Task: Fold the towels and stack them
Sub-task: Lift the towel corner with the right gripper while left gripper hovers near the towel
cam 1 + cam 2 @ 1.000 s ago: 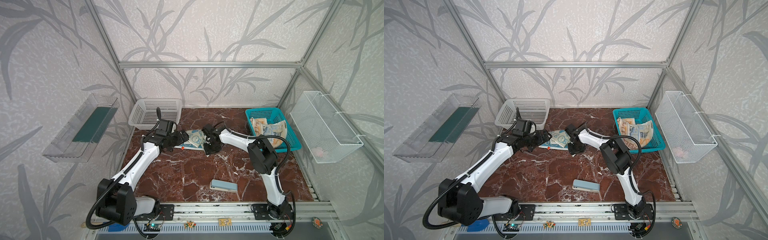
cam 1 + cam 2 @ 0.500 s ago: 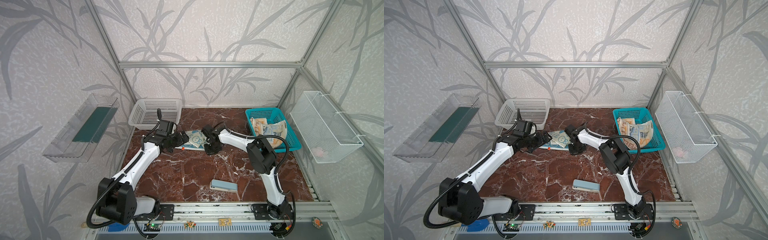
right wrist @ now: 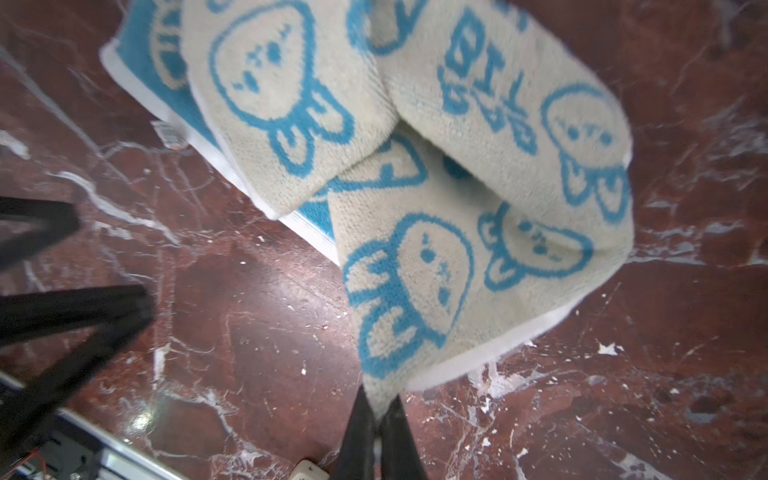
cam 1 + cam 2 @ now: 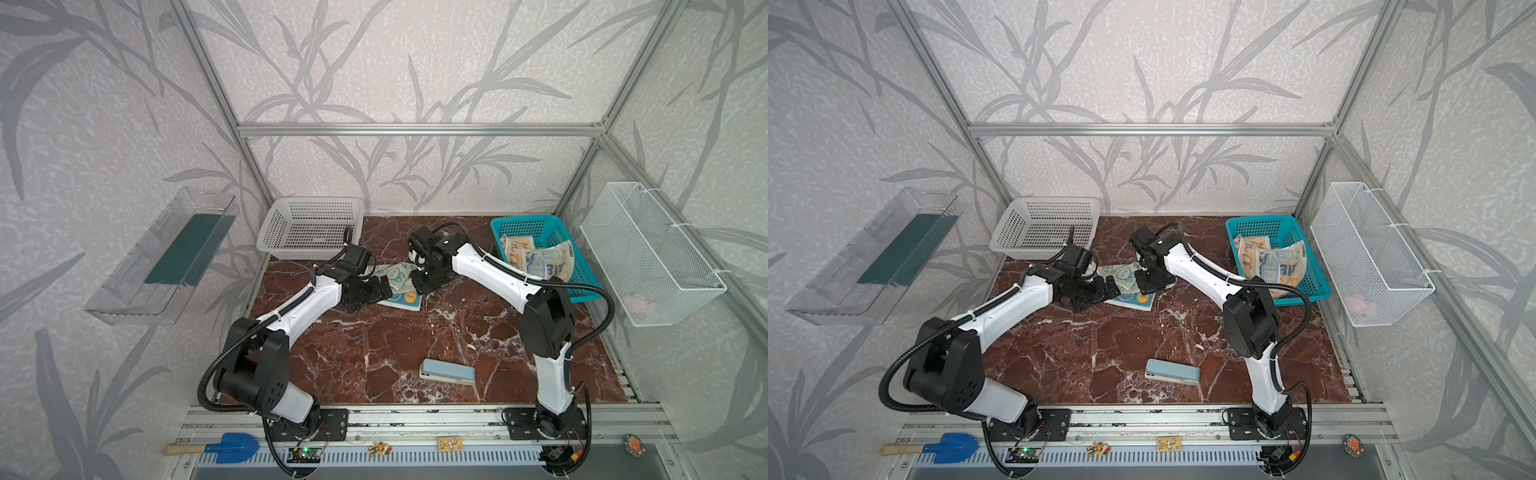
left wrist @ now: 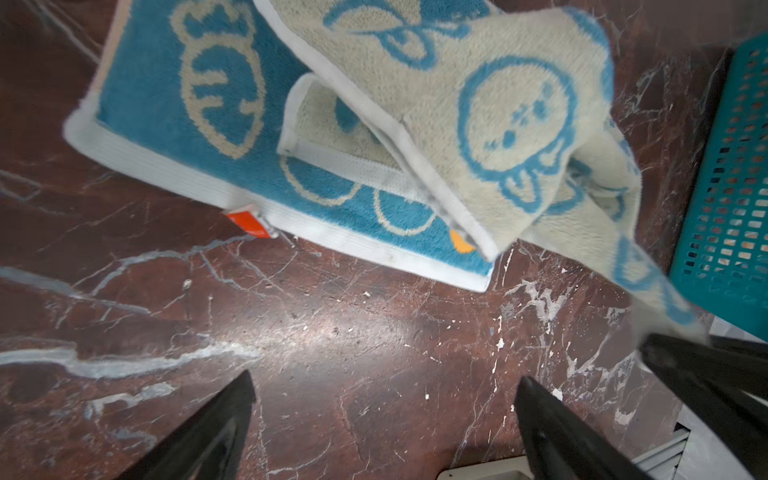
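Towel [image 3: 415, 270] pinched in right tool [image 3: 378, 401] bears orange tag [image 5: 246, 222], print illegible.

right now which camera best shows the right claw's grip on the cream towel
The right wrist view: close up, the right claw is shut on a corner of the cream towel. The left wrist view shows that corner raised but the grip blurred. In both top views the right arm hides the pinch.
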Robot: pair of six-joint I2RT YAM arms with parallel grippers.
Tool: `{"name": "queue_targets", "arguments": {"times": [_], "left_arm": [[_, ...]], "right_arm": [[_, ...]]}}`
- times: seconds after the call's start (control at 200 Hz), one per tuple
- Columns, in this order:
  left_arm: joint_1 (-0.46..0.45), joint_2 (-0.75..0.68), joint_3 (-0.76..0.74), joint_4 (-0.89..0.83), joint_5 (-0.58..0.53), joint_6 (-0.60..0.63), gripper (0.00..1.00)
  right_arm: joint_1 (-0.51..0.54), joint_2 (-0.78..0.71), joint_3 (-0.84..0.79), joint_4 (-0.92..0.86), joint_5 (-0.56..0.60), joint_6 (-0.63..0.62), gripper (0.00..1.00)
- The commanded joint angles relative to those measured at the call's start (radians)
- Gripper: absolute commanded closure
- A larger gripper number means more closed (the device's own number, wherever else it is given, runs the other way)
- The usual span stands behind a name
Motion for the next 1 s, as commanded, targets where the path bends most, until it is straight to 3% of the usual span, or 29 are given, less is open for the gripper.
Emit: {"name": "queue_targets", "arguments": {"times": [0.0, 0.24, 0.42, 0.64, 0.785, 0.995], "left_arm": [[-0.011, 0.007, 0.066, -0.008, -0.013, -0.018, 0.01], [-0.023, 0.100, 0.135, 0.008, 0.001, -0.036, 0.01], [-0.115, 0.164, 0.213, -0.033, -0.008, 0.028, 0.01], [-0.235, 0.227, 0.267, -0.061, -0.003, 0.086, 0.01], [-0.242, 0.333, 0.301, -0.107, 0.015, 0.053, 0.02], [-0.238, 0.496, 0.445, -0.196, 0.036, 0.058, 0.26]], "right_arm": [[-0.040, -0.079, 0.040, -0.081, -0.059, -0.046, 0.99], [-0.184, -0.142, -0.035, -0.044, -0.152, -0.068, 0.99], [-0.264, -0.134, -0.170, 0.005, -0.188, -0.080, 1.00], [-0.326, -0.121, -0.270, 0.087, -0.266, -0.065, 1.00], [-0.331, -0.093, -0.263, 0.105, -0.281, -0.056, 1.00], [-0.357, -0.102, -0.295, 0.145, -0.312, -0.026, 1.00]]}}
